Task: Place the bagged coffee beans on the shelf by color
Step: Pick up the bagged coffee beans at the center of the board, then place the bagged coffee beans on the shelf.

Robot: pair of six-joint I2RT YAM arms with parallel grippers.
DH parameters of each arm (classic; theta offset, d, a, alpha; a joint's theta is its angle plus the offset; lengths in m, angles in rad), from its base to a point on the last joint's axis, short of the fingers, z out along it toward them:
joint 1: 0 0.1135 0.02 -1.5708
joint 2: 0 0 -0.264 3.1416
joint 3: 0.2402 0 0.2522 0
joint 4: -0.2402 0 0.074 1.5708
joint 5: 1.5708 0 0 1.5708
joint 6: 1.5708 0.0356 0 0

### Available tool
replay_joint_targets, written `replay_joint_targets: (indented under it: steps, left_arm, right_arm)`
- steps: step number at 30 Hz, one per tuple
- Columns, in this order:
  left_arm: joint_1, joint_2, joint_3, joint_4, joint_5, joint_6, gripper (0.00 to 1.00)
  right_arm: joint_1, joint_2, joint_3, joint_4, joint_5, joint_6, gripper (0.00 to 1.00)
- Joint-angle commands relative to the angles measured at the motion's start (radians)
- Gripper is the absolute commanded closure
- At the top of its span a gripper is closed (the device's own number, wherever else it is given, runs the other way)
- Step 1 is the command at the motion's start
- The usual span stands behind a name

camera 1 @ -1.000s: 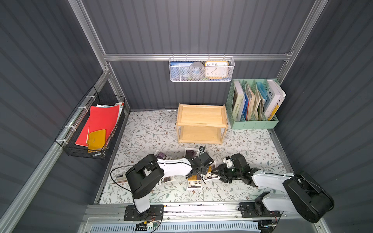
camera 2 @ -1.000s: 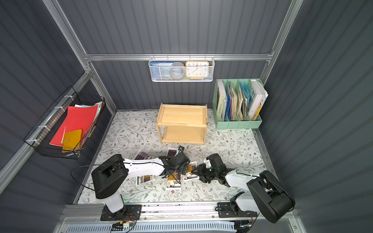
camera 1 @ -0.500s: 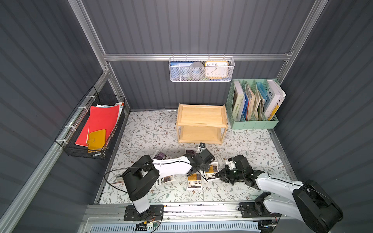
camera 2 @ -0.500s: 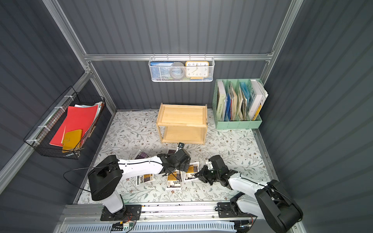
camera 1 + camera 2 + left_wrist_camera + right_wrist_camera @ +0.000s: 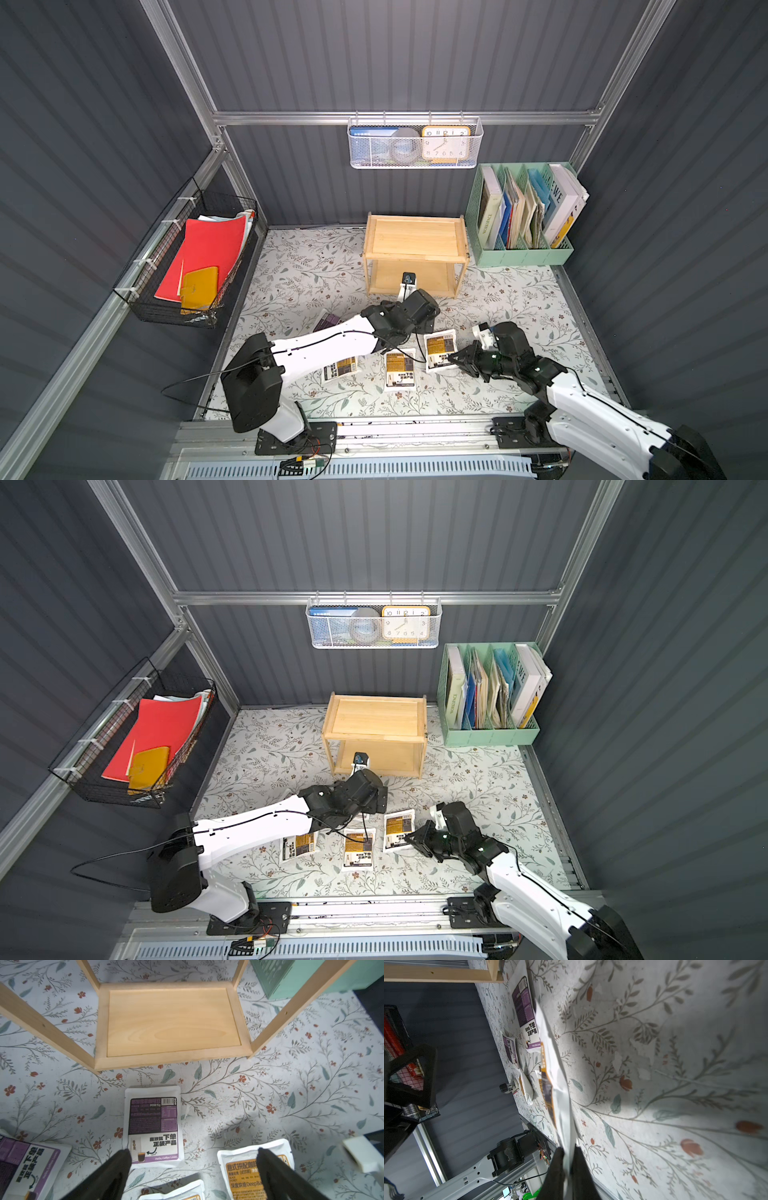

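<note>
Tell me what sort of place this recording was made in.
Likely a mock home-office nook built inside a dark panelled booth: a mint file organizer of books, a hanging mesh basket holding a clock, and a small wooden shelf on a floral tabletop.

- The left arm is extended forward and low, the left pincer spread wide.
- The right pincer is pinched tight on the edge of an orange pouch.
</note>
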Motion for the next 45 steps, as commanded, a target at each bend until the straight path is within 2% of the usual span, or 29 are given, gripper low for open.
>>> replay_joint_targets:
  steps: [1,8,14,18,26,31,38,45]
  left_arm:
    - [0.028,-0.059,0.054,-0.063,-0.046,-0.036,0.00]
    - [0.171,-0.131,0.105,-0.056,0.013,-0.032,0.00]
    - [0.260,-0.143,0.182,-0.056,0.001,0.031,0.00]
    - [0.375,-0.154,0.220,-0.037,0.079,0.056,0.00]
    - [0.582,-0.120,0.339,0.006,0.181,0.142,0.00]
    - [0.720,-0.082,0.369,0.052,0.314,0.149,0.00]
    - [0.820,-0.001,0.389,0.093,0.456,0.128,0.00]
    - [0.869,0.056,0.403,0.107,0.510,0.119,0.00]
  right_arm:
    - [0.000,-0.053,0.058,-0.074,0.006,0.010,0.97]
    - [0.001,-0.058,0.229,-0.136,-0.048,-0.029,0.96]
    - [0.004,-0.008,0.388,-0.148,-0.045,-0.055,0.95]
    - [0.008,0.062,0.493,-0.140,-0.033,-0.072,0.95]
    - [0.011,0.259,0.704,-0.115,0.054,-0.082,0.94]
    - [0.010,0.428,0.851,-0.094,0.100,-0.079,0.93]
    - [0.009,0.639,1.067,-0.111,0.153,-0.090,0.92]
    - [0.009,0.832,1.269,-0.124,0.171,-0.095,0.91]
